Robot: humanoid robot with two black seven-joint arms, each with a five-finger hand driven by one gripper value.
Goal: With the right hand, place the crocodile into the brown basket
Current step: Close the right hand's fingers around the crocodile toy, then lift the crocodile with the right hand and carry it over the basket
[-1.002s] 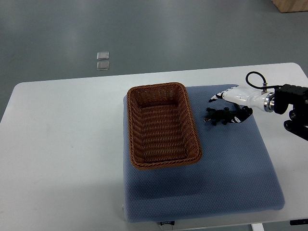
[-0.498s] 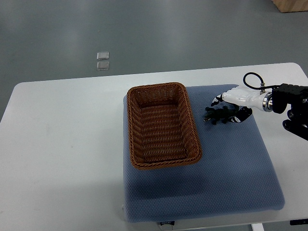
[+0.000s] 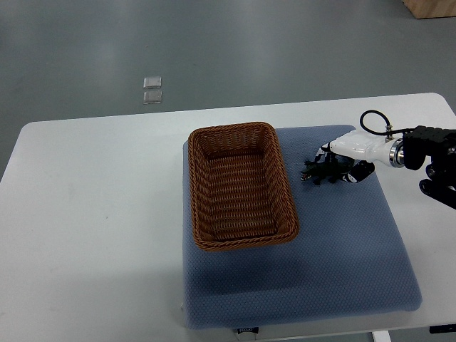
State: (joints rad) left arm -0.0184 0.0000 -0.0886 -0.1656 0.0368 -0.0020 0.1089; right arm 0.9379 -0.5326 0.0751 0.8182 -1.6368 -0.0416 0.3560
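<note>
Change since earlier: our right hand point(image 3: 340, 161) has slid a little further left and its fingers have drawn in over the crocodile point(image 3: 319, 170), which sits where it was.

Table: one white table point(image 3: 92, 214), bare on its left half; we see no left arm anywhere.

Pad: one blue-grey cushion pad point(image 3: 342, 249) lies on the table and carries both the basket and the toy.

Basket: one brown basket point(image 3: 240, 187), rectangular wicker, nothing in it, on the left part of the pad.

Crocodile: one small dark toy, lying flat on the pad just right of the basket's upper right corner, near it but not touching.

Right hand: it comes in from the right edge, fingers curled down around the toy's right end; we judge them to be touching it, but the toy rests on the pad, so we cannot tell whether the grip is firm.

Handling: we judge the crocodile to be light and probably of soft rubber or plastic, with thin legs and tail that would bend or slip. Our best hold is across the thicker body, fingers on one flank and thumb on the other, not on the tail end.

Floor: two small pale squares point(image 3: 152, 90) lie on the grey floor beyond the table.

Count: one basket, one crocodile, one pad, one hand in view.
</note>
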